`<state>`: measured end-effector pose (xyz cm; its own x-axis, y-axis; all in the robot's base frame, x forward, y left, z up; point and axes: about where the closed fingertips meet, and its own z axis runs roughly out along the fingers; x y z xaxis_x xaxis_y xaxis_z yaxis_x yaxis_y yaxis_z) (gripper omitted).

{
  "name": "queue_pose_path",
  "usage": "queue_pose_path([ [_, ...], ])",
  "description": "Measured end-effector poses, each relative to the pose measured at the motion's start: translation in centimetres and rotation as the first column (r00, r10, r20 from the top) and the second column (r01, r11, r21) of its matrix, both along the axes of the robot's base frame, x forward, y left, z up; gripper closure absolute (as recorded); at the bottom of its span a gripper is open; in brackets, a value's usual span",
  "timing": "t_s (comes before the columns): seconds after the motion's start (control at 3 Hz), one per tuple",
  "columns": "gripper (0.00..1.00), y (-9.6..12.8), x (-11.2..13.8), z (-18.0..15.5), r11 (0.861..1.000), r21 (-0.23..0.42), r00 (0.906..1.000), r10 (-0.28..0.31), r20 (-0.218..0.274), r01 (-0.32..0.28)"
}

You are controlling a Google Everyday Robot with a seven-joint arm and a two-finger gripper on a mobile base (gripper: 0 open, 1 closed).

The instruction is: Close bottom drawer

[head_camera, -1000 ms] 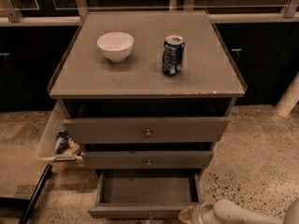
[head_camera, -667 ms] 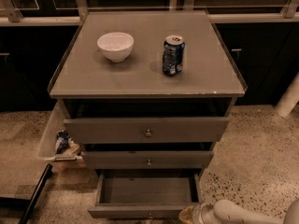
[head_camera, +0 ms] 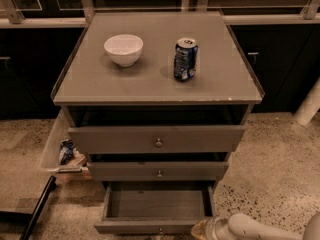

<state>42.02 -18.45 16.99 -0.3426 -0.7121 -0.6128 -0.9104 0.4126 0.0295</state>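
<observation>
The bottom drawer [head_camera: 157, 206] stood pulled well out of the table [head_camera: 150, 86]. Its interior was empty and its front panel lay at the lower edge of the camera view. The end effector [head_camera: 202, 229] was at the right end of that front panel, just beside or touching it. Contact could not be confirmed, and whether the end effector was wide or narrow could not be told.

The step in hand appeared to be the push that seats the drawer. The push should be applied square to the front panel and nearer its centre than its right end, since an off-centre load would likely skew the drawer and bind it. The push should be steady and should end once the panel is fully seated below the middle drawer [head_camera: 158, 170]. A jolt could disturb the can [head_camera: 185, 59] and the bowl [head_camera: 123, 49] on top.
</observation>
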Motion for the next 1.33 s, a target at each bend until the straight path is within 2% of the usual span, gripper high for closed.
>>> queue_pose_path([
  [0.33, 0.12, 0.1, 0.0, -0.1, 1.0, -0.001, 1.0, 0.0, 0.001, 0.0],
  [0.67, 0.14, 0.5, 0.3, -0.3, 1.0, 0.006, 1.0, 0.006, 0.008, -0.006],
  [1.33, 0.61, 2.4, 4.5, -0.2, 0.998, 0.008, 0.9945, 0.062, 0.084, -0.062],
])
